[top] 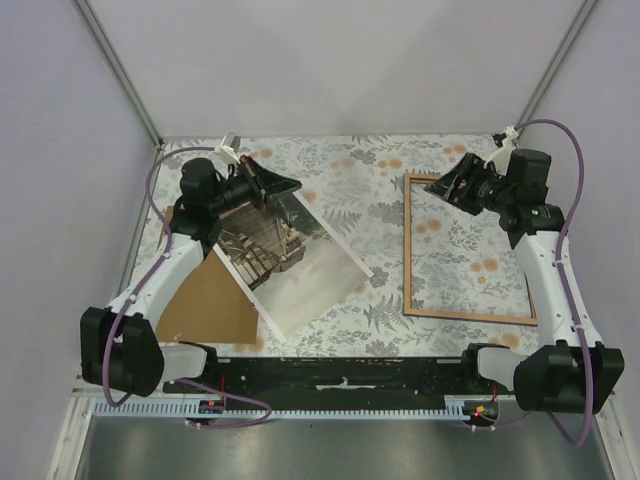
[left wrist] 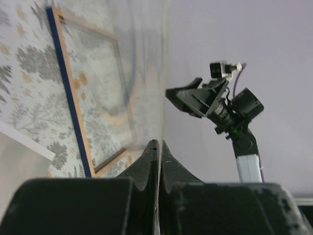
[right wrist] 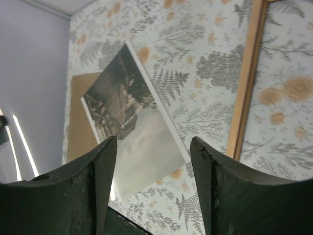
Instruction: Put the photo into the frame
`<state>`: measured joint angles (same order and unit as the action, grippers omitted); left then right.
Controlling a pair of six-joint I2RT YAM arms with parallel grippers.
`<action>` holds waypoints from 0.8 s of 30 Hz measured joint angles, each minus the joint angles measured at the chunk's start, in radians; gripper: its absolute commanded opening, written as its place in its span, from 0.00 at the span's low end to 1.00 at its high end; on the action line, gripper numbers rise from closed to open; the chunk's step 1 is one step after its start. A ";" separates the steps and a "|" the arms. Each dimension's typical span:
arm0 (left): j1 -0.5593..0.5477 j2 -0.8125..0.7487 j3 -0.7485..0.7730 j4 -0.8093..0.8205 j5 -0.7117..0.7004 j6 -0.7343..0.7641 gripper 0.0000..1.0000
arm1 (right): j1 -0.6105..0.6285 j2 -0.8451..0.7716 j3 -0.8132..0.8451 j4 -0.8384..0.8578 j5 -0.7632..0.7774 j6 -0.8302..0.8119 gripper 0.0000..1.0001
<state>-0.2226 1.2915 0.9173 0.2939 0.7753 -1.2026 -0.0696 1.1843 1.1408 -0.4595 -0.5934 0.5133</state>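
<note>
Held the left fingers high above the far corner of the photo point(top: 290, 265), shut flat with only a thin pale sliver between them in the left wrist view, not gripping the photo. Found the photo picture-side up and skewed on the left half of the bench point(top: 370, 165), overlapping the brown backing panel point(top: 200, 300) at its near left. Found the frame point(top: 408, 260) flat on the right half, wood-coloured back up, well apart from the photo. Saw the right fingers point(top: 447, 187) spread wide and empty above the frame's far left corner.

Judged it best to pinch and raise the far corner only slightly, carry it slowly rightward, and square the sheet to the frame before lowering. Thought it wise not to squeeze hard, for fear of creasing thin paper. Reckoned on turning the print face down as well, given the frame's back uppermost. Favoured bringing the right fingers to an opposite edge, against sagging and snagging on the left rail.

Counted one photo, one frame, one backing panel, two sets of fingers.
</note>
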 measured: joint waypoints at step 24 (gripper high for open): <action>0.025 -0.225 0.383 -0.764 -0.645 0.462 0.02 | 0.394 0.463 -0.031 -0.138 0.708 0.003 0.55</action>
<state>-0.1978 1.0664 1.3006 -0.4702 0.1303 -0.7403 0.3244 1.6470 1.1103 -0.5972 0.1143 0.5159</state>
